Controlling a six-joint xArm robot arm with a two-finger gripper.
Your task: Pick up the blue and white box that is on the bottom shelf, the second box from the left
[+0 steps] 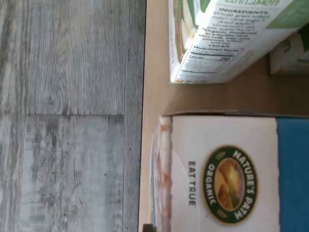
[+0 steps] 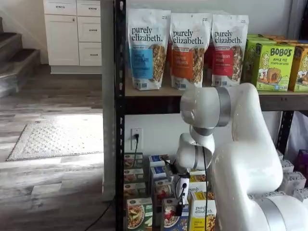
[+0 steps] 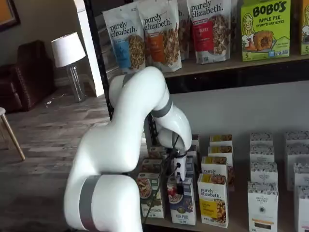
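Note:
The blue and white box (image 2: 172,217) stands at the front of the bottom shelf (image 3: 237,212), with a bowl of red berries on its front; it also shows in a shelf view (image 3: 182,205). In both shelf views my gripper (image 2: 179,210) hangs straight down, its black fingertips lower than the box's top. The fingers (image 3: 179,186) show side-on, so I cannot see a gap. In the wrist view a white and blue box top (image 1: 227,179) with a "Nature's Path Organic" logo sits close below the camera.
A green-trimmed box (image 2: 139,214) stands left of the blue and white box, and a yellow "purely elizabeth" box (image 2: 202,216) stands to its right. More box rows stand behind. A green-trimmed box (image 1: 227,38) shows its side in the wrist view, beyond the shelf edge (image 1: 154,72) and grey floor (image 1: 72,116).

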